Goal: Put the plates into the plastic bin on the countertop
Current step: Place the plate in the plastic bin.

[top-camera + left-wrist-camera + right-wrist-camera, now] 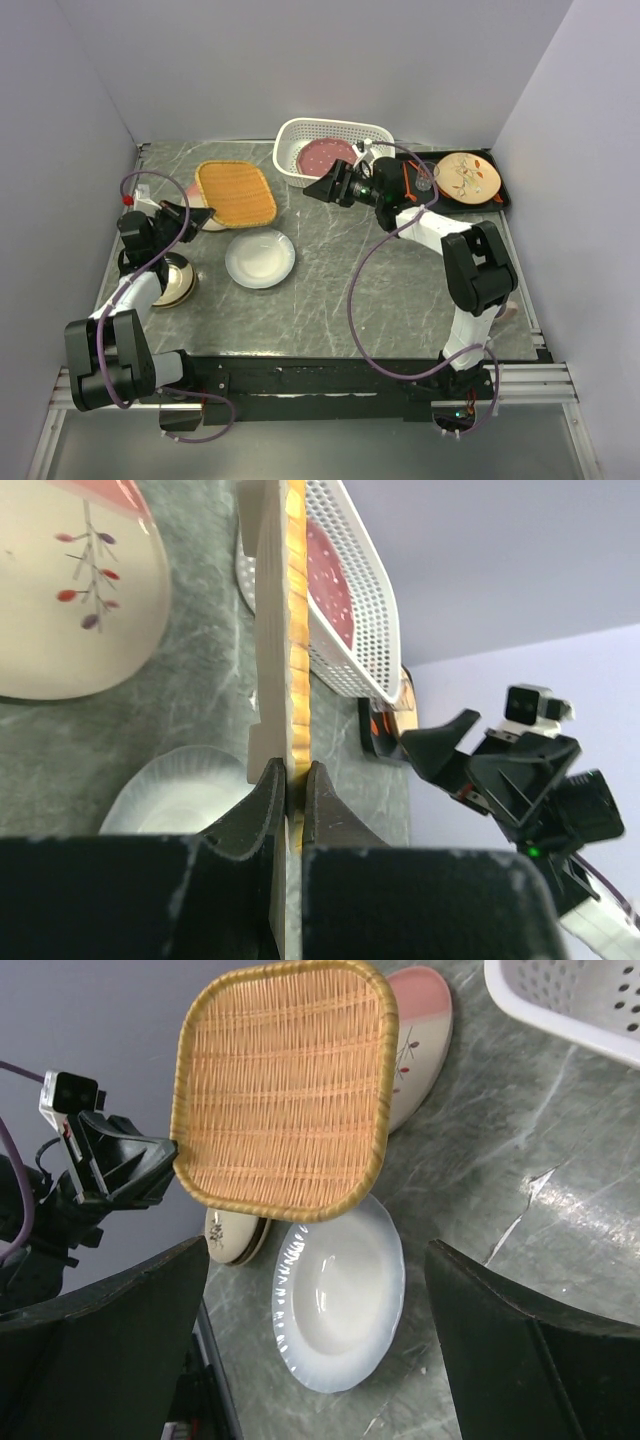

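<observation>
Grips the orange plate (236, 192) by its rim with the left gripper (292, 780), jaws clenched tight on the woven edge. Holds it left of the bin (290, 165), overlapping a sprig plate (420, 1030) that lies farther left of the bin. Shows the right gripper (315, 188) released, jaws spread wide with nothing between them, just in front of the bin's near wall and facing away from it toward the orange plate. Has one pink plate (328, 156) lying flat inside the bin. Has a white plate (260, 258) on the countertop (400, 290), in front of the bin and to its left. Puts a tan plate (178, 285) farthest from the bin, front-left, partly under the left arm. Right of the bin, a black tray (503, 200) bearing a cream plate (468, 178).
</observation>
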`<state>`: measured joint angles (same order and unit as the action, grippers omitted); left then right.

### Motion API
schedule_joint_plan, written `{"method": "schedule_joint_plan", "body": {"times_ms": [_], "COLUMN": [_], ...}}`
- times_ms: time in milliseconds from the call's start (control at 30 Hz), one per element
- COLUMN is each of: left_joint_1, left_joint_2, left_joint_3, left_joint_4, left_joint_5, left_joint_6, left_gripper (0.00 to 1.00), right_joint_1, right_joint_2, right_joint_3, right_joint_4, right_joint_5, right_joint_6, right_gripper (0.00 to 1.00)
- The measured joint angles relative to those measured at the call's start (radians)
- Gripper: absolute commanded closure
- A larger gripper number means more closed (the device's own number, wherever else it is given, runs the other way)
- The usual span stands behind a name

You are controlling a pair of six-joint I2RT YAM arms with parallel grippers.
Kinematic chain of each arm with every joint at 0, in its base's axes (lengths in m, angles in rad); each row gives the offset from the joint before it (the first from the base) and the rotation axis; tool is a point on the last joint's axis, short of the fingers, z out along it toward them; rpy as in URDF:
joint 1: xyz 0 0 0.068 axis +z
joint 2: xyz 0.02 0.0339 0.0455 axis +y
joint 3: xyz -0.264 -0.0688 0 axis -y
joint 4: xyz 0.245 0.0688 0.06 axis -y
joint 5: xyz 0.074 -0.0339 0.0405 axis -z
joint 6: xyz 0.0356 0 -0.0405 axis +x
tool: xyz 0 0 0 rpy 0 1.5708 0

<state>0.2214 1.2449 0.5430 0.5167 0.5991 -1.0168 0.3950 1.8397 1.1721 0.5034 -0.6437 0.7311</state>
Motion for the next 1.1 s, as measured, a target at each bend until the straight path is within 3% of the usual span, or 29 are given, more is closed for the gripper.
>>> {"method": "schedule_joint_plan", "body": {"times_ms": [633, 1100], "left_joint_1": [-0.105, -0.178], "left_joint_2": [-0.005, -0.005], "left_joint_3": [0.017, 0.041], "left_joint_4": [0.074, 0.087], "left_joint_5": [0.166, 0.19], "left_joint_6": [-0.017, -0.017], "left_gripper": [0.99, 0.99], "right_joint_1": [0.029, 0.031], "right_joint_2": [0.113, 0.149], "right_joint_3": [0.009, 0.021], "right_joint_4": [0.043, 0.089], "right_joint_5": [-0.074, -0.093], "right_joint_6": [0.065, 0.111], "right_gripper": [0.05, 0.07]}}
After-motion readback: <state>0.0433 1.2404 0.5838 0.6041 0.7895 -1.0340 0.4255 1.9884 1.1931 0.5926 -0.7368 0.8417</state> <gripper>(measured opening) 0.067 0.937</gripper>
